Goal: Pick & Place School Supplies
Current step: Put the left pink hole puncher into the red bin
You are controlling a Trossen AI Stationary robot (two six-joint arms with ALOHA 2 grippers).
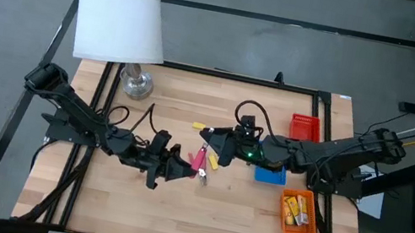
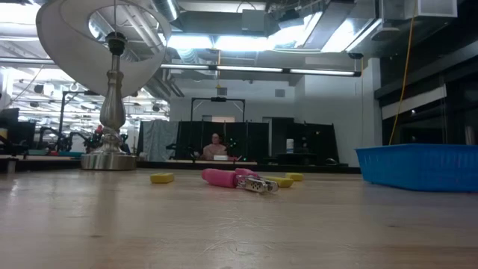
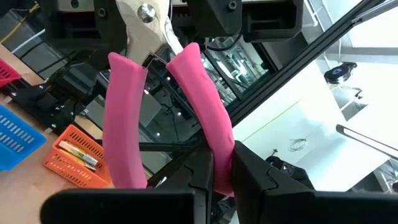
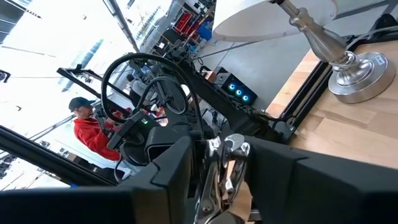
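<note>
A tool with pink-red handles (image 1: 198,160) and a silver head hangs between my two grippers over the table's middle. My left gripper (image 1: 180,166) comes from the left and is shut on one handle. My right gripper (image 1: 214,142) comes from the right and is closing on the silver head. A second such tool (image 2: 237,179) lies flat on the wood, silver tip (image 2: 258,184) toward the right. Small yellow oblong pieces (image 1: 200,126) (image 1: 213,161) lie on the table nearby. Yellow printed packs (image 1: 296,209) lie in the orange tray (image 1: 309,229). My left gripper (image 3: 222,165) pinches one pink handle of the tool (image 3: 214,146) near its free end, between its two fingers. The other handle (image 3: 121,124) stands free beside it, and the pivot (image 3: 147,11) points away from me. My right gripper (image 4: 217,180) is closing on the tool's silver head (image 4: 222,158), which shows between its two dark fingers.
A white-shaded lamp (image 1: 119,24) stands at the far left corner on a silver base (image 1: 136,83). A red tray (image 1: 304,127), a blue tray (image 1: 270,176) and the orange tray line the right side. People show in the room beyond (image 4: 93,130) (image 2: 216,146).
</note>
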